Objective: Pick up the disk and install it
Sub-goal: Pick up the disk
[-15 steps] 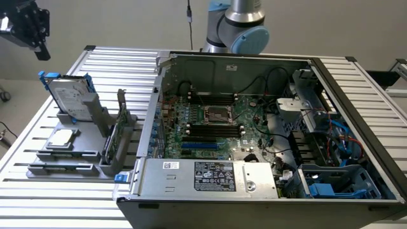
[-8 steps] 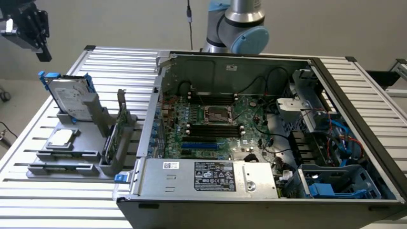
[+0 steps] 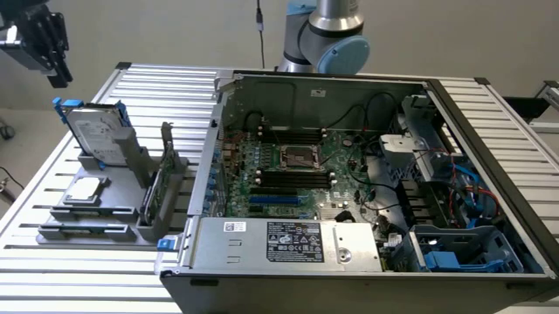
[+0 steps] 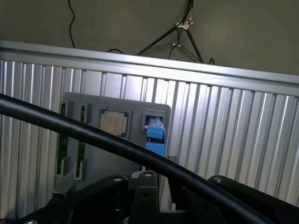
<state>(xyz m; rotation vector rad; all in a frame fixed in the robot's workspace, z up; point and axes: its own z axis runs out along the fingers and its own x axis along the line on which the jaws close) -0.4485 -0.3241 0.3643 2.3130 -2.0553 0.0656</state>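
Along the near edge of the slatted metal table [image 3: 61,281] stands an open computer case [image 3: 349,296]. A silver power supply [image 3: 288,245] lies against its near wall and a blue plastic drive bay [image 3: 459,256] sits in its near corner on the exterior view's right. Deeper inside lies the green motherboard [image 3: 262,176] with its processor socket [image 3: 297,157].

Beside the case, toward the table's edge on the exterior view's left, rests a grey parts holder [image 3: 118,193]. A square silver processor chip [image 3: 85,189] lies flat on it, and a thin green circuit card [image 3: 151,196] stands on edge in a slot just beside the case. At the holder's far end the disk [image 3: 98,134] stands tilted in its slot, blue rails along both sides. Nothing touches it.

In the wrist view the same holder [image 4: 93,154] shows the chip [image 4: 114,123] and the blue end of the disk [image 4: 155,138], with a black cable [image 4: 70,125] crossing in front.

The gripper [image 3: 54,65] hangs in the air just above the disk and slightly to one side of it. Whether it is released or clenched cannot be told. The arm's base [image 3: 328,33] rises behind the case's far wall.
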